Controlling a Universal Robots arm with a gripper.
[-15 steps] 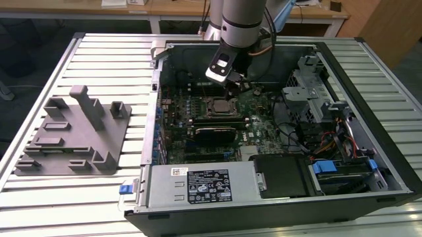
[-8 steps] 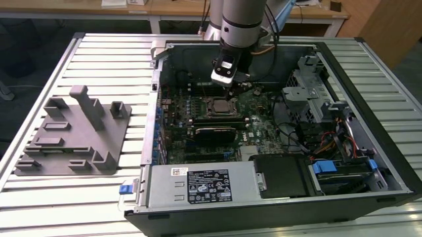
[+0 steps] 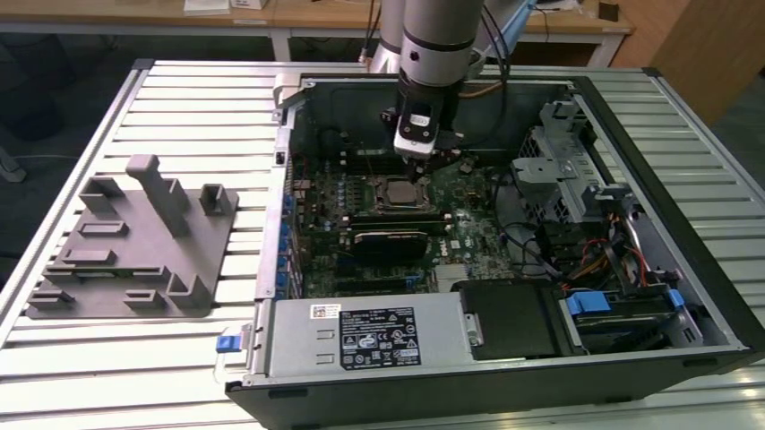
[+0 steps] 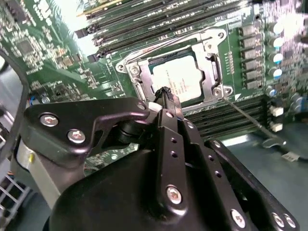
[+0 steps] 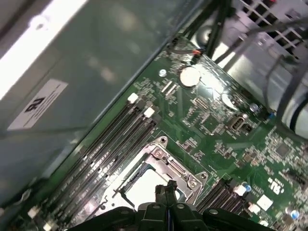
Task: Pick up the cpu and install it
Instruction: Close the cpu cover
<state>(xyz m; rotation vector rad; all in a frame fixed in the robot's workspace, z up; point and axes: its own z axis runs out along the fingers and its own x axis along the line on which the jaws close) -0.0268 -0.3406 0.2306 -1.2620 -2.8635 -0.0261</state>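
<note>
**Status: CPU installation**

1. **Pincer.** The pincer (image 4: 166, 94) is inside the open computer case (image 3: 705, 269), low over the motherboard (image 3: 478, 233). In both wrist views its two fingertips (image 5: 166, 188) are drawn together with nothing clamped between them. They carry no load.

2. **Task item.** The cpu (image 4: 182, 79) is not in the pincer. It lies flat in the socket frame (image 4: 132, 70), immediately beneath and just beyond the fingertips, with its pale metal top facing up. In the second wrist view the tips stand at the near edge of the chip. Whether they touch it or hover just above it cannot be determined. In the exterior view the cpu (image 3: 404, 192) sits directly under the pincer (image 3: 421, 154).

3. **Surroundings.** The memory slots (image 4: 144, 19) run past the socket on the far side from the pincer. A thin retention lever (image 4: 245, 115) angles outward from one corner of the frame, beside the pincer body. The grey fixture tray (image 3: 132, 242) rests on the slatted surface (image 3: 179, 90), well apart from the pincer and outside the case.

4. **Progress assessment.** Pick-up and transfer are judged complete, because the chip is in the socket and the pincer is free of it. The lever position suggests the socket is not yet latched. Correct seating and locking cannot be confirmed.
</note>
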